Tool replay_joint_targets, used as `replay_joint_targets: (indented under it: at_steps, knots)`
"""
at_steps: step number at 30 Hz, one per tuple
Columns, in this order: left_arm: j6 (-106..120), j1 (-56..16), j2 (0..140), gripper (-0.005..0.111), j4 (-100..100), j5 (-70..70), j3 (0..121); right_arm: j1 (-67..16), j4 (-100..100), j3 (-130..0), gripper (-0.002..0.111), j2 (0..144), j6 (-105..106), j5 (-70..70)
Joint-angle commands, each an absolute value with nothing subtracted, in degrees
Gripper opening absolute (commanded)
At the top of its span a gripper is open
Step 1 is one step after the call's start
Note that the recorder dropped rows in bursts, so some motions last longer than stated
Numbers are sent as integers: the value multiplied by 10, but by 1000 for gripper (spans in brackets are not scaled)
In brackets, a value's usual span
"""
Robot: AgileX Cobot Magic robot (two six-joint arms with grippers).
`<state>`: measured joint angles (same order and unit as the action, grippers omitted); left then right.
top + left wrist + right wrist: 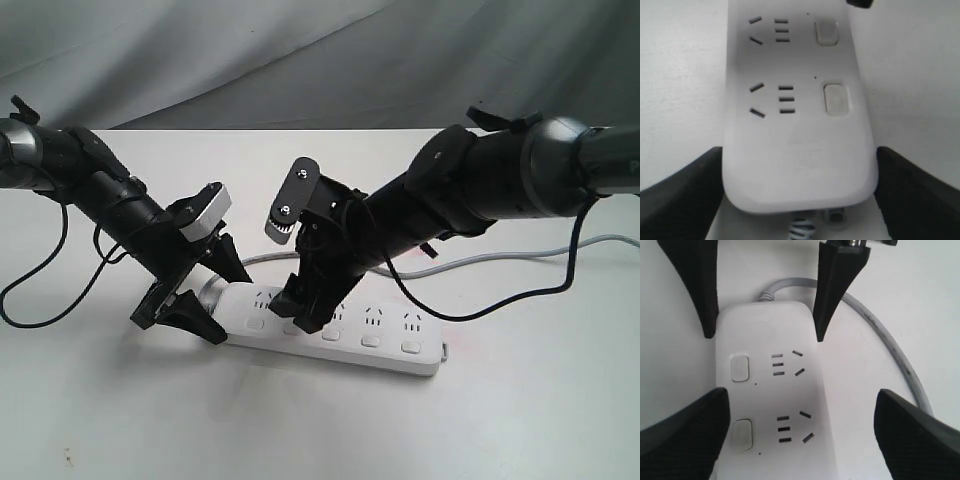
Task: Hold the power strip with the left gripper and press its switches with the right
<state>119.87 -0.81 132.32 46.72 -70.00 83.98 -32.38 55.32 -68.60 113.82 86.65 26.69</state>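
- A long, flat white plastic power strip (380, 335) lies mid-surface on the white table (520, 430).
- The slim-armed black left gripper (232, 308) pinches its corded end.
- The thick-armed black right gripper (305, 318) is spread wide over it.

White tabletop (320, 430), wrinkled grey cloth backdrop (300, 60) behind

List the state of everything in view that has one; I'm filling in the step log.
power strip: flat on the table.
sockets: empty, nothing plugged in.
left gripper: closed across the strip's cord end, it seems.
right gripper: open, above the strip.
switches: the two nearest the cord untouched; on or off unclear.
cord: attached, slack on the table.
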Motion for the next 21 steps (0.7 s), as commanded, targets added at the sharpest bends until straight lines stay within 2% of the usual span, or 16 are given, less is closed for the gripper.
replay_joint_targets:
  at_steps: [1, 21]
  knots:
    - [1200, -9, 1322, 45, 473, -700, 843, -318, 583, -675, 73, 1135, 894, 260]
    - [1200, -9, 1322, 45, 473, -700, 843, -318, 558, -671, 73, 1183, 879, 225]
